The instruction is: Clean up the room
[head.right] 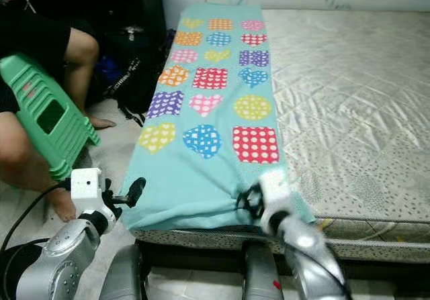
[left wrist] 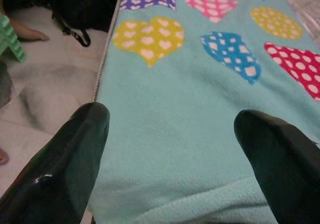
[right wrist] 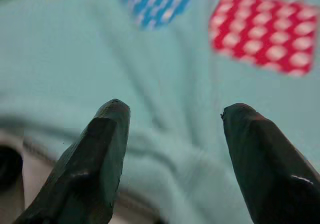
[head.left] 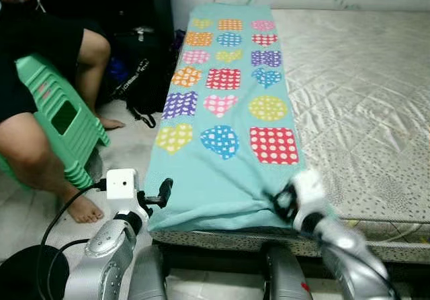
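A teal fleece blanket (head.left: 225,112) printed with dotted hearts and squares lies folded lengthwise along the left side of the bare mattress (head.left: 363,92). My left gripper (head.left: 163,194) hovers open at the blanket's near left corner, its fingers (left wrist: 65,159) spread over the folded hem. At the near right corner my right gripper (head.left: 282,203) is open too, fingers (right wrist: 100,149) apart above the rumpled edge of the blanket (right wrist: 165,83) close to the red dotted square. Neither holds any cloth.
A person sits on a green plastic stool (head.left: 57,115) at the left, bare feet (head.left: 84,209) on the floor beside the bed. A black bag (head.left: 144,78) lies against the bed's side. A black round object (head.left: 30,273) sits by my left arm.
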Available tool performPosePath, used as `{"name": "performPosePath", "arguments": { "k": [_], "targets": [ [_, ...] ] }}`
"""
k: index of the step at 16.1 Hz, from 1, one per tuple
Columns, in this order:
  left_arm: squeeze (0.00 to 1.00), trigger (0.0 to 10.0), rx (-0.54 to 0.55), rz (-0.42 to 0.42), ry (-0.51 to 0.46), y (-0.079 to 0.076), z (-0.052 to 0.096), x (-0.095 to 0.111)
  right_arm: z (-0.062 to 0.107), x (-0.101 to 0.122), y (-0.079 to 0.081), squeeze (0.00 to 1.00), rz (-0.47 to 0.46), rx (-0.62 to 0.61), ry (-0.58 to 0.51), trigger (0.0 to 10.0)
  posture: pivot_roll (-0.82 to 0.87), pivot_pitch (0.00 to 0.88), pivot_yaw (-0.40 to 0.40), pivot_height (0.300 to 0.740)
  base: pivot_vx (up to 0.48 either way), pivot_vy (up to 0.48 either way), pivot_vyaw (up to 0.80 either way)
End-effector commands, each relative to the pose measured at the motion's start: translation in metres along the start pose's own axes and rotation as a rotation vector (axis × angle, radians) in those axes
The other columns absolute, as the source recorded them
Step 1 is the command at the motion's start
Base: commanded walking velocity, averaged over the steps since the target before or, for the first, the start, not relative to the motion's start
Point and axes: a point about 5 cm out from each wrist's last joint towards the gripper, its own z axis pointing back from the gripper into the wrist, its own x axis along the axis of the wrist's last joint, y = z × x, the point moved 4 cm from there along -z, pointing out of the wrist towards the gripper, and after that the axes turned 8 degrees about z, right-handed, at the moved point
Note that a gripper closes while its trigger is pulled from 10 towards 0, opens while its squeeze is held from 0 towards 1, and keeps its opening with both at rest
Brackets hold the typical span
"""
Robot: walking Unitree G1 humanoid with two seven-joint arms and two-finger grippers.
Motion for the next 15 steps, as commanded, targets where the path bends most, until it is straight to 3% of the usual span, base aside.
{"name": "performPosePath", "arguments": {
  "k": [1,2,3,6,9,11,15],
  "targets": [
    [0.0,10.0,0.022,-0.012,0.035,0.005,0.002,-0.008,0.001,-0.009,0.008,0.0,0.038,0.054,0.06,10.0,-0.06,0.01,0.014,0.569,0.0,0.0,0.0],
    [0.0,10.0,0.017,-0.009,0.043,0.005,0.003,-0.011,0.003,-0.024,0.018,0.0,0.042,0.115,0.146,10.0,-0.06,0.01,0.013,0.569,0.0,0.0,0.0],
    [0.0,10.0,0.015,-0.008,0.045,0.004,0.003,-0.012,0.002,-0.026,0.023,0.0,0.063,0.144,0.167,10.0,-0.06,0.011,0.012,0.569,0.0,0.0,0.0],
    [0.0,10.0,0.006,0.0,0.058,0.001,0.002,-0.013,-0.011,-0.01,0.038,0.0,0.125,0.195,0.138,10.0,-0.07,0.013,0.017,0.569,0.0,0.0,0.0],
    [0.0,10.0,-0.02,0.015,0.066,-0.005,0.003,-0.015,-0.036,0.012,0.047,0.0,0.086,0.125,0.084,10.0,-0.05,0.016,0.011,0.569,0.0,0.0,0.0],
    [0.0,10.0,-0.015,0.009,0.072,-0.002,0.007,-0.016,-0.045,0.011,0.05,0.0,0.038,0.101,0.108,10.0,-0.03,0.017,0.006,0.569,0.0,0.0,0.0],
    [0.0,10.0,-0.008,0.01,0.085,-0.001,0.011,-0.02,-0.058,0.002,0.054,0.0,0.099,0.094,0.167,10.0,-0.03,0.027,-0.001,0.569,0.0,0.0,0.0]
  ]
}}
